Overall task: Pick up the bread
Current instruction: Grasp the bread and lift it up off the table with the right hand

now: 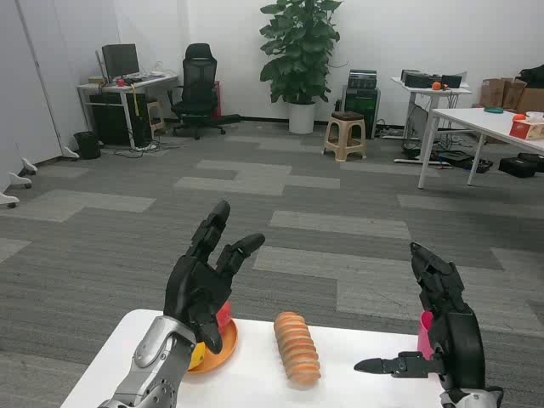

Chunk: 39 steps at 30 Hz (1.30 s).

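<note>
Golden-brown bread (297, 348), a ridged loaf, is seen lying untouched on the white table (255, 378), between an orange plate (223, 347) on its left and a pink cup (424, 333) on its right. The approach step is judged to be in hand, with no grasp yet made. The left robot hand (202, 285) is raised above the plate, palm turned away, fingers spread apart and pointing up and forward, nothing held; a red thing and a yellow thing on the plate are partly hidden behind it. The right robot hand (438, 327) is held at the table's right side, beside the cup, fingers apart, one digit stretched toward the loaf, nothing gripped. A lowering of one robot hand over the loaf is called for next, fingers kept wide enough to span its width before closing
</note>
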Each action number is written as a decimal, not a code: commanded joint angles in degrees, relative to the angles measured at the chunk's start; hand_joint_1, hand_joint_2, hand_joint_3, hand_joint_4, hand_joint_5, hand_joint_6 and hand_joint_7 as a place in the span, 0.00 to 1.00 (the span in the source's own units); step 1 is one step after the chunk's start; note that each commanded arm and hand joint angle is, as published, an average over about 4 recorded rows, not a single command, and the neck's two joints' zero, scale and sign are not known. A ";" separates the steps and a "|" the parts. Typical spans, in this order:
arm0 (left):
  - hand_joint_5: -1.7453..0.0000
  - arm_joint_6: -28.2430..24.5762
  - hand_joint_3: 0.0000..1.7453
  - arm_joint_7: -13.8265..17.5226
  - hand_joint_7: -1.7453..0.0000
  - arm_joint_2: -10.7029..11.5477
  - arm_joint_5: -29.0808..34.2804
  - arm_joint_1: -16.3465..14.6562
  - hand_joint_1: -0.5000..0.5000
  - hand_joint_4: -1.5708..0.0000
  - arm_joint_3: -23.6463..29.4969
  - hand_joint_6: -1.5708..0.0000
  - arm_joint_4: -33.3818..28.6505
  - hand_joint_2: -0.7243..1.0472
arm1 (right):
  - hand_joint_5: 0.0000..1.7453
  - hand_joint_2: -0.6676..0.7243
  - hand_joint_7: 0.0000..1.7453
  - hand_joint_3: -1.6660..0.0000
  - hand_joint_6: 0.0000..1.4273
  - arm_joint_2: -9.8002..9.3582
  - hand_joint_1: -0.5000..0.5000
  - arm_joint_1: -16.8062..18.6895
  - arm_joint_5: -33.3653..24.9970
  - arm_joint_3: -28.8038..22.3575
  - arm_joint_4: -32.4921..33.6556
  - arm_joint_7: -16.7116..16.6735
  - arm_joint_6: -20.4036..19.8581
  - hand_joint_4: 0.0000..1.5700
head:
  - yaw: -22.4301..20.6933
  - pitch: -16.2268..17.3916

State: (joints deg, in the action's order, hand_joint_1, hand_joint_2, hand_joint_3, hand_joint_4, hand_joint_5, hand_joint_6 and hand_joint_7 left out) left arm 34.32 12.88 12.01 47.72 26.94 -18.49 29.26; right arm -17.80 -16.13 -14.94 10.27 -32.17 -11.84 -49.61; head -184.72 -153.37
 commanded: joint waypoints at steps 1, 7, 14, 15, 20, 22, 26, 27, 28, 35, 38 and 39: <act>0.71 1.72 0.05 -1.28 1.00 3.10 3.26 7.78 1.00 1.00 -14.24 1.00 10.99 0.12 | 0.11 0.36 0.32 0.95 0.00 -1.89 0.58 -2.15 -0.70 6.10 0.80 -0.29 -0.92 0.07 | 2.94 -2.48; 0.71 1.72 0.05 -1.28 1.00 3.10 3.26 7.71 1.00 1.00 -14.29 1.00 10.99 0.11 | 0.11 0.36 0.32 0.95 0.00 -1.89 0.58 -2.15 -0.70 6.16 0.80 -0.29 -0.92 0.07 | 1.78 -1.35; 0.71 1.72 0.05 -1.28 1.00 3.15 3.26 7.69 1.00 1.00 -14.38 1.00 10.99 0.11 | 0.11 0.36 0.32 0.95 0.00 -1.89 0.58 -2.06 -0.70 6.21 0.80 -0.29 -0.92 0.07 | 1.89 -1.10; 0.71 1.72 0.05 -1.28 1.00 3.15 3.26 7.69 1.00 1.00 -14.38 1.00 10.99 0.11 | 0.11 0.36 0.32 0.95 0.00 -1.89 0.58 -2.06 -0.70 6.23 0.82 -0.29 -0.92 0.07 | 1.93 -1.03; 0.71 1.72 0.05 -1.28 1.00 3.17 3.26 7.69 1.00 1.00 -14.38 1.00 10.99 0.15 | 0.11 0.36 0.32 0.95 0.00 -1.89 0.58 -1.97 -0.70 6.23 0.88 -0.29 -0.92 0.06 | 2.36 -0.26; 0.71 1.70 0.05 -1.28 1.00 3.19 3.26 7.69 1.00 1.00 -14.38 1.00 10.99 0.15 | 0.11 0.36 0.32 0.95 0.00 -1.89 0.58 -1.97 -0.70 6.23 0.88 -0.27 -0.92 0.06 | 3.18 1.87; 0.71 1.72 0.05 -1.28 1.00 3.15 3.26 7.69 1.00 1.00 -14.27 1.00 10.99 0.12 | 0.11 0.36 0.32 0.95 0.00 -1.89 0.58 -1.99 -0.70 6.16 0.73 -0.25 -0.83 0.05 | 6.40 11.18; 0.71 1.81 0.05 -1.28 1.00 3.13 3.26 7.69 1.00 1.00 -14.16 1.00 11.08 0.12 | 0.11 0.36 0.32 0.95 0.00 -1.89 0.58 -2.04 -0.70 6.18 0.47 -0.23 -0.79 0.05 | 7.47 13.90; 0.71 1.89 0.05 -1.28 1.00 3.13 3.26 7.69 1.00 1.00 -14.08 1.00 11.17 0.14 | 0.11 0.36 0.32 0.95 0.00 -1.89 0.58 -2.08 -0.70 6.21 0.22 -0.23 -0.77 0.05 | 8.39 16.27; 0.68 2.24 0.05 -1.37 1.00 2.97 3.12 6.90 1.00 1.00 -13.86 1.00 12.66 0.15 | 0.11 0.36 0.32 0.95 0.00 -2.29 0.58 -2.90 -0.66 7.57 -2.76 -0.12 -0.62 0.04 | 11.38 23.87; 0.66 2.24 0.05 -1.35 1.00 2.93 3.17 6.61 1.00 1.00 -13.77 1.00 14.58 0.15 | 0.11 0.35 0.32 0.95 0.00 -2.55 0.58 -4.02 -0.61 9.26 -4.68 0.81 0.18 0.02 | 12.16 25.39; 0.68 2.24 0.05 -1.33 1.00 2.93 3.17 6.50 1.00 1.00 -13.72 1.00 15.17 0.15 | 0.11 0.34 0.32 0.95 0.00 -2.64 0.58 -4.48 -0.61 9.90 -5.27 1.33 0.66 0.02 | 12.35 25.60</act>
State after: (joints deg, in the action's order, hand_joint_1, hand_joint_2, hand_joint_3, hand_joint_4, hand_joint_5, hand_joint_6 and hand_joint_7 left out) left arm 36.18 11.87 14.51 50.79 33.83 -32.69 43.37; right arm -19.74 -18.81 -15.47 19.39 -36.50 -11.14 -49.58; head -172.61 -128.17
